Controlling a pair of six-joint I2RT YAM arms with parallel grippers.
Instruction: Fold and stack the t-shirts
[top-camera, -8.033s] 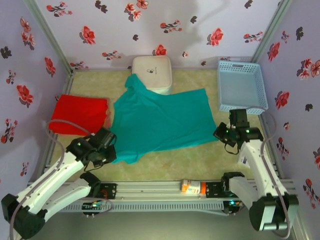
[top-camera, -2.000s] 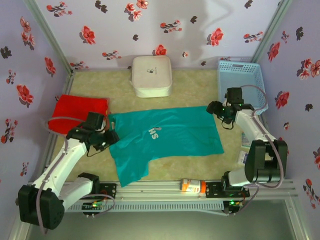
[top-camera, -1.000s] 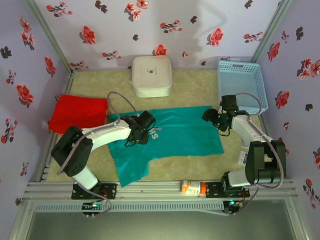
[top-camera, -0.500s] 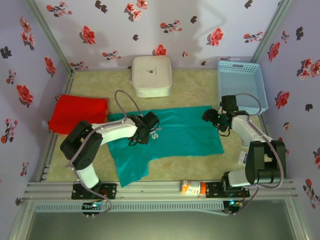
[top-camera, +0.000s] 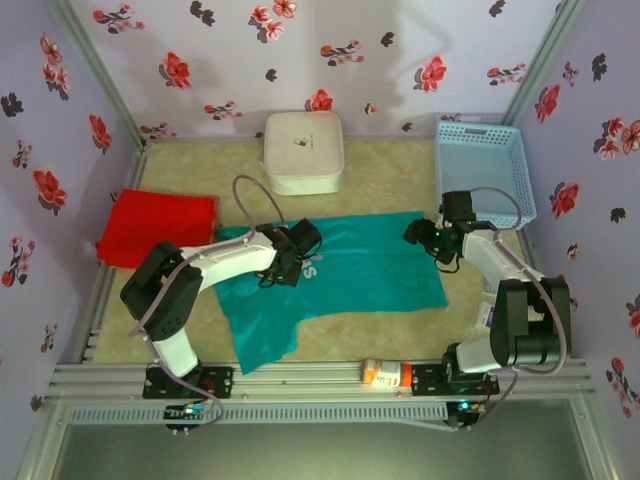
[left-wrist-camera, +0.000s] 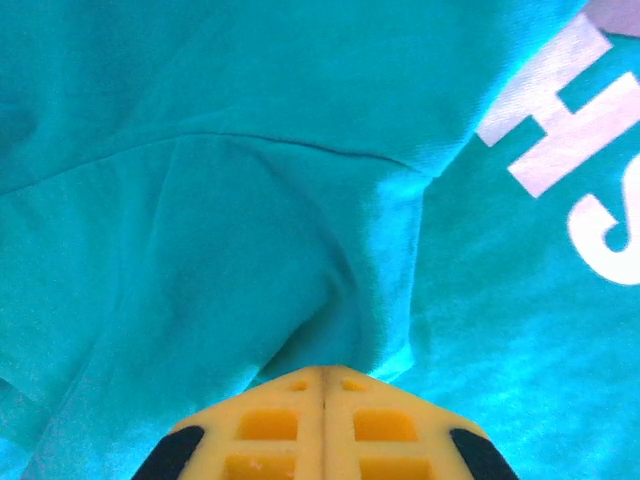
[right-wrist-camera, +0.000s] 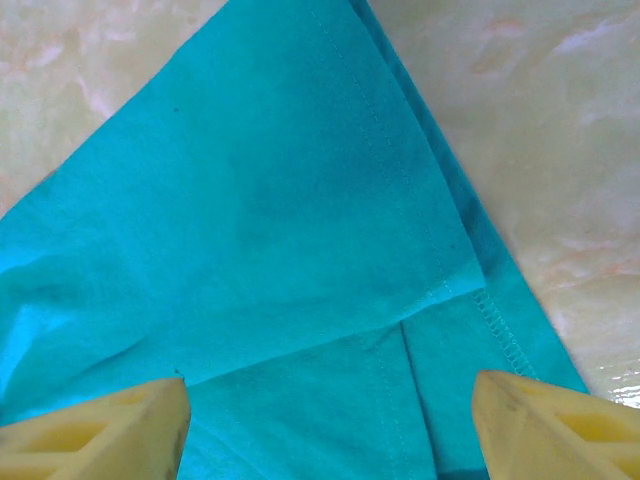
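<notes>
We are mid-fold on the teal t-shirt (top-camera: 365, 275), spread mid-table right of the red t-shirt (top-camera: 158, 226): left gripper (left-wrist-camera: 322, 380) shut but empty above the cloth by the print (left-wrist-camera: 560, 130), right gripper (right-wrist-camera: 330, 400) spread above the hem corner (right-wrist-camera: 470, 275), which it probably must pinch next.

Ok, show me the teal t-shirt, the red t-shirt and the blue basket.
teal t-shirt (top-camera: 370, 270), top external view, plain cloth right of the print.
red t-shirt (top-camera: 160, 228), top external view, middle of the cloth.
blue basket (top-camera: 478, 127), top external view, its far rim.

Two t-shirts (top-camera: 370, 270) (top-camera: 160, 225), one box (top-camera: 304, 150), one basket (top-camera: 480, 172)
</notes>
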